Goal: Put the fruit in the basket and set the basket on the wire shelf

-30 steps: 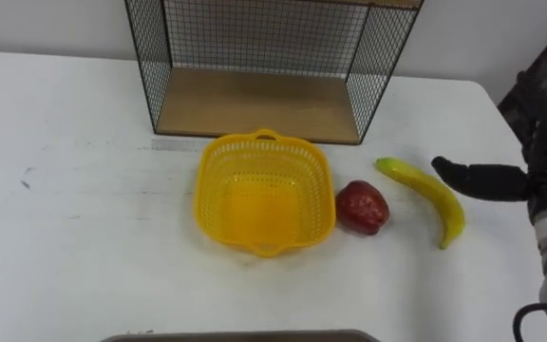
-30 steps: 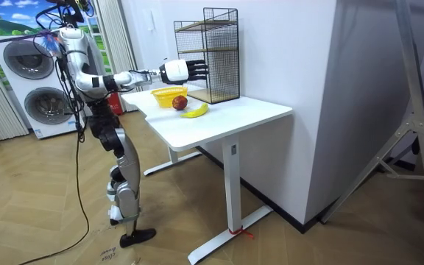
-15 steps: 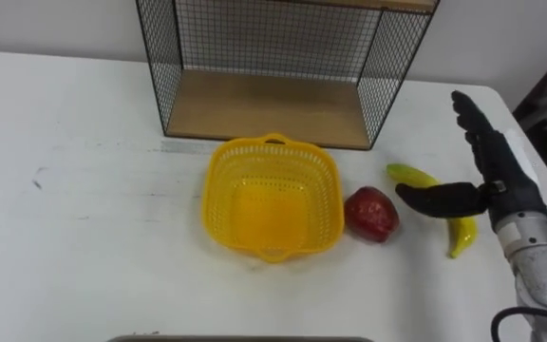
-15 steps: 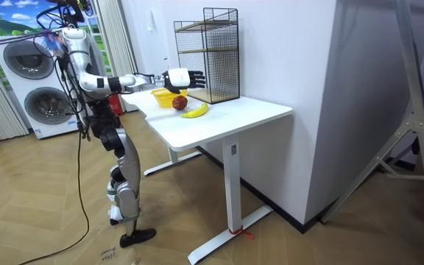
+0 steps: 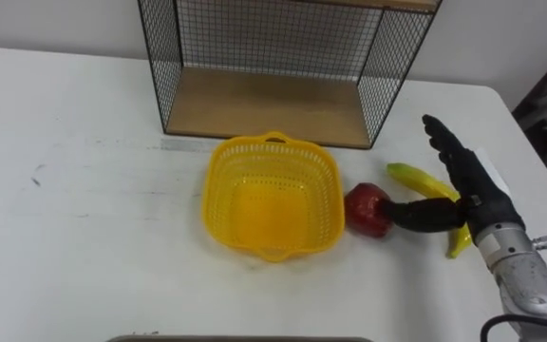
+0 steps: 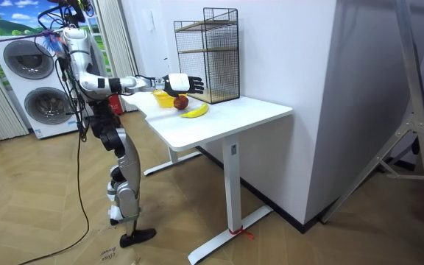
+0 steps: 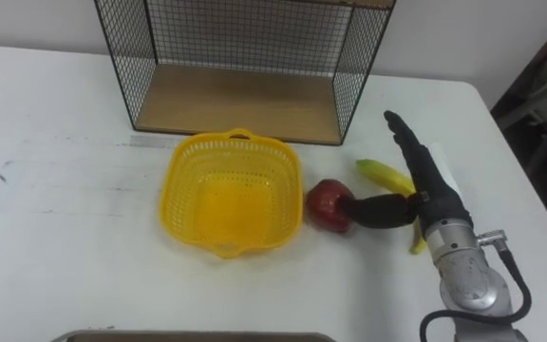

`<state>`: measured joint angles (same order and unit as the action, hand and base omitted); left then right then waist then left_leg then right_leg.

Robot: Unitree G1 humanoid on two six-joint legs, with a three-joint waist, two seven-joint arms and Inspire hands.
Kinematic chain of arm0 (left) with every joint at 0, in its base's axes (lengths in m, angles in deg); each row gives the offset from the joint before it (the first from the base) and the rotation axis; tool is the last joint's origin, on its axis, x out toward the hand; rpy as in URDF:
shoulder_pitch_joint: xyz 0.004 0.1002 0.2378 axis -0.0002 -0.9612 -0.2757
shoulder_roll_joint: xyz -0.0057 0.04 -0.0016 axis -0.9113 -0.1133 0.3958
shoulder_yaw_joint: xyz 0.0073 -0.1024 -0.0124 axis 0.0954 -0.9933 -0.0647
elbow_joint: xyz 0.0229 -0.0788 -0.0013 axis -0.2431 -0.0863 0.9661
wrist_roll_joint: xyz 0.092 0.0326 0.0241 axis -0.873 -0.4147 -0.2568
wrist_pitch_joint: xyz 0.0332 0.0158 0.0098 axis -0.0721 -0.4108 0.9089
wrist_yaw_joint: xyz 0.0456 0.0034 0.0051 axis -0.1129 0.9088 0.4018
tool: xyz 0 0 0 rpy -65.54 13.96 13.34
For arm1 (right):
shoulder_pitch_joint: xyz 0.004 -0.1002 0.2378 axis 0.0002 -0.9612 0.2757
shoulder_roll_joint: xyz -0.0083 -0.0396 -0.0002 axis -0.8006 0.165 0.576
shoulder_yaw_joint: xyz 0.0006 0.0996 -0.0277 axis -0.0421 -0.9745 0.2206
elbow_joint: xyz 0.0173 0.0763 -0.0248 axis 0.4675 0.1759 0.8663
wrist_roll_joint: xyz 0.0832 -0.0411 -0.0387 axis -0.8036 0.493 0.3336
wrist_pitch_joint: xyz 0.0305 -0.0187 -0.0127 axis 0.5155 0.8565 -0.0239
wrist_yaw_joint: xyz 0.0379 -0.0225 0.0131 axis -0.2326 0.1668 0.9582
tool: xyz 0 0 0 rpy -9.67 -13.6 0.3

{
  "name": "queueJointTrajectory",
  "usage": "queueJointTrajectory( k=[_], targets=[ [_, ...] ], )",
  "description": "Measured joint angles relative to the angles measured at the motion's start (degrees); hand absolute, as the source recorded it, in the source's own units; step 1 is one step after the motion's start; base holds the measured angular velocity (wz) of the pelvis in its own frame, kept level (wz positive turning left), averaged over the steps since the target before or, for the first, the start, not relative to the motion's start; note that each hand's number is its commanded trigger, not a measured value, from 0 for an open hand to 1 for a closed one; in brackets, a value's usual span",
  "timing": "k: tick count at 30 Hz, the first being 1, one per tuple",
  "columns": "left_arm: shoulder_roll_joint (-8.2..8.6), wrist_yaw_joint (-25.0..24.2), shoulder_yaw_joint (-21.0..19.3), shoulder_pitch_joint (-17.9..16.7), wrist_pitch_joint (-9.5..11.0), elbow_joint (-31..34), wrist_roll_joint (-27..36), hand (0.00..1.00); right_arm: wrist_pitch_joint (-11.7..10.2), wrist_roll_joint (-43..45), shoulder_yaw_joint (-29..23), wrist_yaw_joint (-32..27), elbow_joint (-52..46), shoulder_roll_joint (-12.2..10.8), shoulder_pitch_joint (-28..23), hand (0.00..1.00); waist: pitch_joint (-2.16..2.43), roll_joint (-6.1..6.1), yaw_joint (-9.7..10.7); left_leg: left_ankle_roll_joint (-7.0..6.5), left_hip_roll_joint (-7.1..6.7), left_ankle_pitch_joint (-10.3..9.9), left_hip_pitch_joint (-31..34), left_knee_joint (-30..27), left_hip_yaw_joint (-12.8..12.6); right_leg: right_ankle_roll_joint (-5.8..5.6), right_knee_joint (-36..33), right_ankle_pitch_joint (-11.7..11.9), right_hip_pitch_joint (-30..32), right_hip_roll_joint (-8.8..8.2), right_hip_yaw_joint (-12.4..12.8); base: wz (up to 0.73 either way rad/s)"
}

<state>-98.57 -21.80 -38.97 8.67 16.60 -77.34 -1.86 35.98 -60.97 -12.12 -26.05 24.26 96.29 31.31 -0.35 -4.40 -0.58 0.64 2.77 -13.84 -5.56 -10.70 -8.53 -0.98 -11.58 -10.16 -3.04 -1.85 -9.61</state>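
Observation:
A yellow plastic basket (image 5: pixel 270 196) (image 7: pixel 230 192) (image 6: pixel 165 96) lies empty on the white table, in front of the wire shelf (image 5: pixel 273 62) (image 7: pixel 245 59) (image 6: pixel 208 55). Just right of the basket lies a red apple (image 5: pixel 367 208) (image 7: pixel 328 204) (image 6: pixel 180 102). A yellow banana (image 5: pixel 424 180) (image 7: pixel 382 175) (image 6: pixel 195 110) lies further right, partly hidden by my right hand (image 5: pixel 463 180) (image 7: pixel 424 182) (image 6: pixel 180 82). That hand is open above the banana, fingers straight and pointing away, its thumb reaching left to the apple's right side.
The wire shelf has a wooden floor and stands at the table's back, close behind the basket. The white table (image 5: pixel 84 237) (image 7: pixel 55 247) spreads wide to the left. Its right edge (image 5: pixel 530 142) is near my right arm. Washing machines (image 6: pixel 28 81) stand behind me.
My right hand has come down and to the left, from beside the banana to over it, and its thumb now reaches the apple. Basket and fruit have not moved.

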Motion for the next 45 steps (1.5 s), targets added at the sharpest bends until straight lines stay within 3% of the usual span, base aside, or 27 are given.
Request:
queueJointTrajectory(
  k=[7,18,33,45],
  targets=[
    [-0.6,0.0,0.9,0.4,0.0,0.5,0.0,0.0,0.0,0.0,0.4,0.0,0.4,0.0,0.0,0.0,-0.15,0.24,0.1,0.0,0.0,0.0,0.0,0.0,-0.2,0.0,0.0,0.0,0.0,0.02,-0.1,0.0],
    [-0.67,0.2,1.4,0.3,0.0,1.2,-0.1,0.0,0.0,-0.1,2.7,0.0,0.4,0.0,0.0,0.0,0.32,0.3,0.0,0.0,0.0,0.0,0.0,0.1,-0.2,0.0,0.0,0.0,0.0,0.06,-0.1,0.0],
    [-0.67,0.6,1.9,0.2,0.0,2.0,-0.1,0.0,0.0,-0.3,5.0,1.3,0.4,0.0,0.0,0.0,0.28,1.08,-1.1,0.0,0.0,0.0,-0.1,-0.1,-0.2,0.05,-0.1,0.1,0.0,0.07,0.0,0.0],
    [-0.62,0.5,1.9,0.2,0.1,2.0,-0.1,0.0,0.0,-0.7,5.0,3.3,0.4,0.0,0.0,0.0,0.42,0.82,-1.4,0.0,0.0,0.0,0.0,0.1,-0.2,0.04,0.1,0.1,0.1,0.08,0.0,0.0]
  ],
)
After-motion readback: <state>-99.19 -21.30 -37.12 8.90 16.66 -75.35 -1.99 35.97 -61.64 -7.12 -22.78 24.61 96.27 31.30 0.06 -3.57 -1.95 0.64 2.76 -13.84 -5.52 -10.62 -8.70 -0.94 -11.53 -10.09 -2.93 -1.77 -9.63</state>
